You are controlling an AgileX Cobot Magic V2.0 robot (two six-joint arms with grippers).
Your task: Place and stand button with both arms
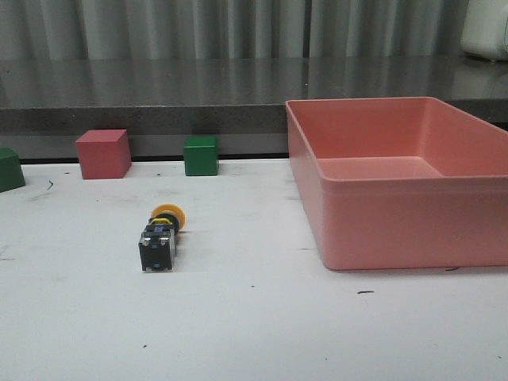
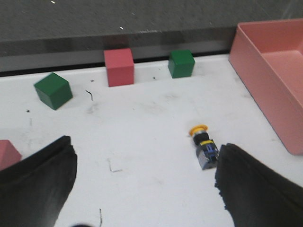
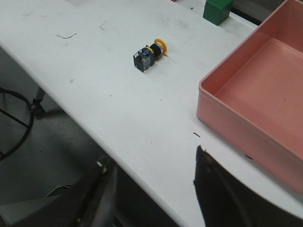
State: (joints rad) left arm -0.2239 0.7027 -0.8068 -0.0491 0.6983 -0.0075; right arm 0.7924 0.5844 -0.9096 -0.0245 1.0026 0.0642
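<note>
While neither arm shows in your front view, the button (image 1: 160, 236) lies on its side on the white table (image 1: 262, 333), dark base toward the camera, yellow cap pointing back toward the wall. It sits left of the pink bin (image 1: 397, 182), well apart from it, with a pink cube (image 1: 103, 153) and a green cube (image 1: 201, 155) behind it at the table's far edge.

Your left gripper (image 2: 144, 177) is spread wide and holds nothing; the button lies well below and ahead of its fingers. Your right gripper (image 3: 154, 189) is also parted and empty, hanging over the table's near edge, far from the button.
</note>
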